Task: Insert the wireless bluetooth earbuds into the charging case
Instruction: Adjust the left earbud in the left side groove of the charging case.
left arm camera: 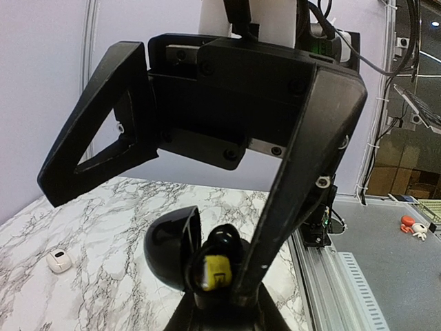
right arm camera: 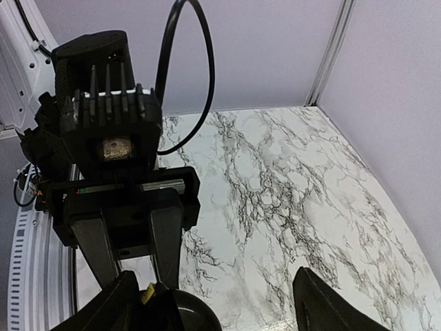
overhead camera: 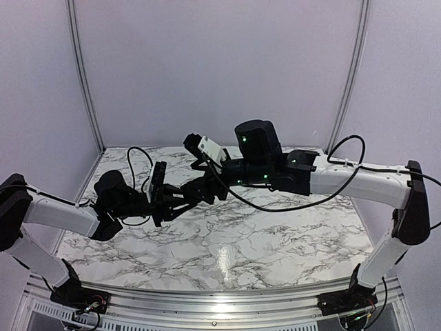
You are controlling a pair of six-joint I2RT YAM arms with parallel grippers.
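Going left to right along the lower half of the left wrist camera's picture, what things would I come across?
Small white object lying on the marble table → open black charging case → silver rail at the table's edge → small orange-and-white object beyond it.

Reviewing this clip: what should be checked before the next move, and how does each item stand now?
1. Grip of left pincer on case: ok, shut.
2. Access to case: ok, open.
3. Opening of right pincer: ok, open by the case.
4. Load in right pincer: not ok, no earbuds visible in it.
5. Seating of earbuds in case: cannot tell.
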